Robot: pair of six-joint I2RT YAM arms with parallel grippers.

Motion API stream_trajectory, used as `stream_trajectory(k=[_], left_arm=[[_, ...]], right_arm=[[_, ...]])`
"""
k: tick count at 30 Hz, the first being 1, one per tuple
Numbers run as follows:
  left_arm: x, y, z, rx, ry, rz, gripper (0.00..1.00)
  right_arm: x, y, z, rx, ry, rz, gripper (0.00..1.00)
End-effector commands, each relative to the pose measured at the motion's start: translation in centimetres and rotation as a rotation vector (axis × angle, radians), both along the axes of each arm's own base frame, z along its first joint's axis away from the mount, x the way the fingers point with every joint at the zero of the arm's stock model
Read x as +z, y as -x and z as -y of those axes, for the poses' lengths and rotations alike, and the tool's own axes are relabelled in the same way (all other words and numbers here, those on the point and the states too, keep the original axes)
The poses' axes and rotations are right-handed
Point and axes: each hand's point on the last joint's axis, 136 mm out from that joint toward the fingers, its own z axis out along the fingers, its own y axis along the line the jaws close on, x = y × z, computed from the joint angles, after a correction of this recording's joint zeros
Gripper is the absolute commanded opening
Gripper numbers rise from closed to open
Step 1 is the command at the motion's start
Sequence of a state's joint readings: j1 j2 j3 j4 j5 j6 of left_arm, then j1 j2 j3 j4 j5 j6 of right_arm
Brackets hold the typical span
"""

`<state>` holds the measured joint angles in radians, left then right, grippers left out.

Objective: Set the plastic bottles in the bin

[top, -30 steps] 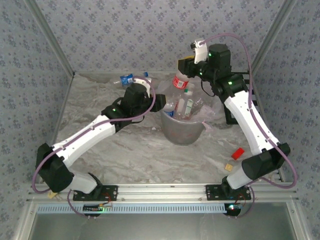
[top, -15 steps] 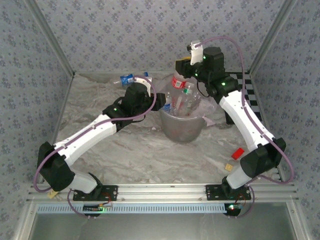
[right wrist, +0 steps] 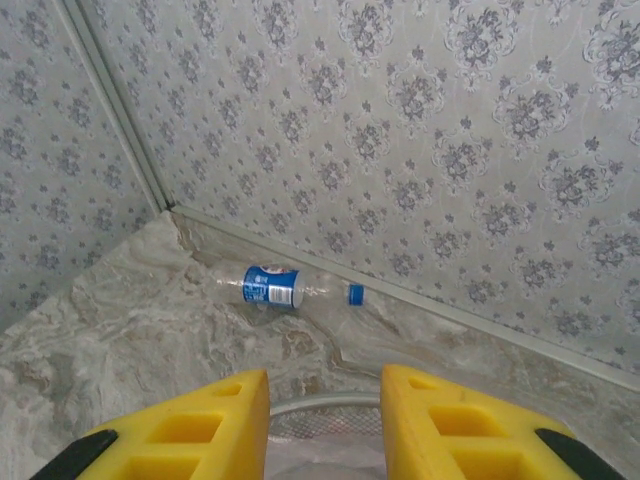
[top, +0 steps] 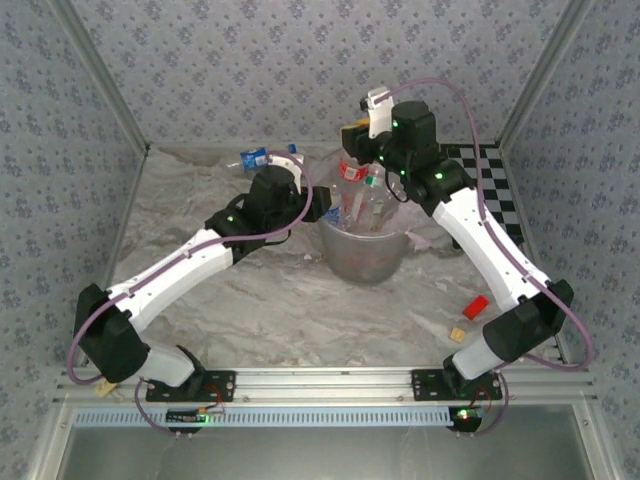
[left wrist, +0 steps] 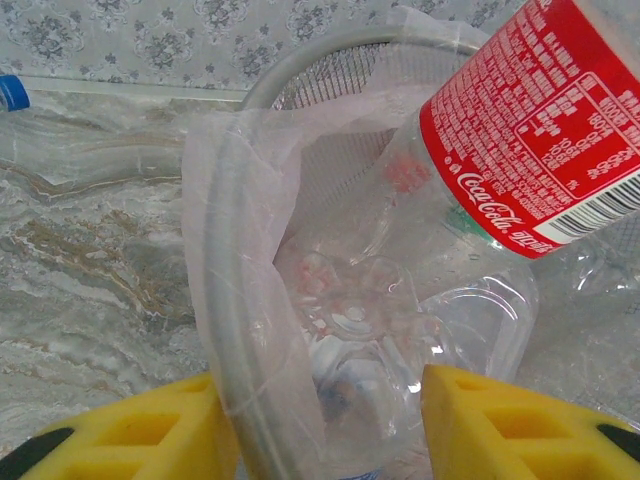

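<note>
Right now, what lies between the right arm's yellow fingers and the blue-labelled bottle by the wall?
Right wrist view: past the right gripper comes the bin's rim, then bare marbled tabletop up to the blue-labelled bottle.

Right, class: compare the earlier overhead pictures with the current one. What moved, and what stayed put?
The right gripper swung left above the bin, uncovering more checkerboard. The red-labelled bottle beneath it shifted slightly left and down. The left gripper, the blue-labelled bottle and the red block stayed put.
</note>
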<state>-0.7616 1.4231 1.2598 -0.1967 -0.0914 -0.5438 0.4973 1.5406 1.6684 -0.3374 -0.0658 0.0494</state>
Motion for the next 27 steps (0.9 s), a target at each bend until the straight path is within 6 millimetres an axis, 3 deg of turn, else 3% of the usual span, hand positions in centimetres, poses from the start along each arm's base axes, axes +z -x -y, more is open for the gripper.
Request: stream_trajectory(k=[1, 5, 8, 10, 17, 20, 22, 24, 27], left_arm=[[-2.1, 0.5, -0.7, 0.006, -0.079, -0.047, 0.49], [-2.1, 0.4, -0.7, 0.009, -0.076, -0.049, 0.49], [-2.2, 0.4, -0.6, 0.009, -0.075, -0.051, 0.49], [-2.2, 0.3, -0.5, 0.009, -0.071, -0.051, 0.48], [-2.6, 0.3, -0.3, 0.002, -0.073, -0.059, 0.48], [-2.4, 0.3, -0.2, -0.001, -0.070, -0.055, 0.48], [-2.4, 0.3, -0.2, -0.001, -0.070, -0.055, 0.47], [-2.4, 0.2, -0.2, 0.000, -0.073, -0.055, 0.47], [-2.4, 0.2, -0.3, -0.001, -0.079, -0.055, 0.47]], right_arm=[[-12.9, 4.1, 2.2, 0.023, 0.274, -0.462, 0.00], [-9.4, 4.5, 3.4, 0.014, 0.223, -0.449, 0.00], [-9.2, 4.5, 3.6, 0.010, 0.201, -0.464, 0.00], [-10.6, 4.3, 3.6, 0.005, 0.213, -0.491, 0.00], [-18.6, 4.3, 2.8, -0.003, 0.210, -0.643, 0.00], [-20.8, 4.8, 1.8, 0.022, 0.210, -0.683, 0.00], [-21.2, 4.9, 1.5, 0.024, 0.205, -0.690, 0.00], [-19.8, 4.7, 1.4, 0.024, 0.195, -0.659, 0.00], [-14.0, 3.8, 1.9, -0.004, 0.165, -0.536, 0.00]])
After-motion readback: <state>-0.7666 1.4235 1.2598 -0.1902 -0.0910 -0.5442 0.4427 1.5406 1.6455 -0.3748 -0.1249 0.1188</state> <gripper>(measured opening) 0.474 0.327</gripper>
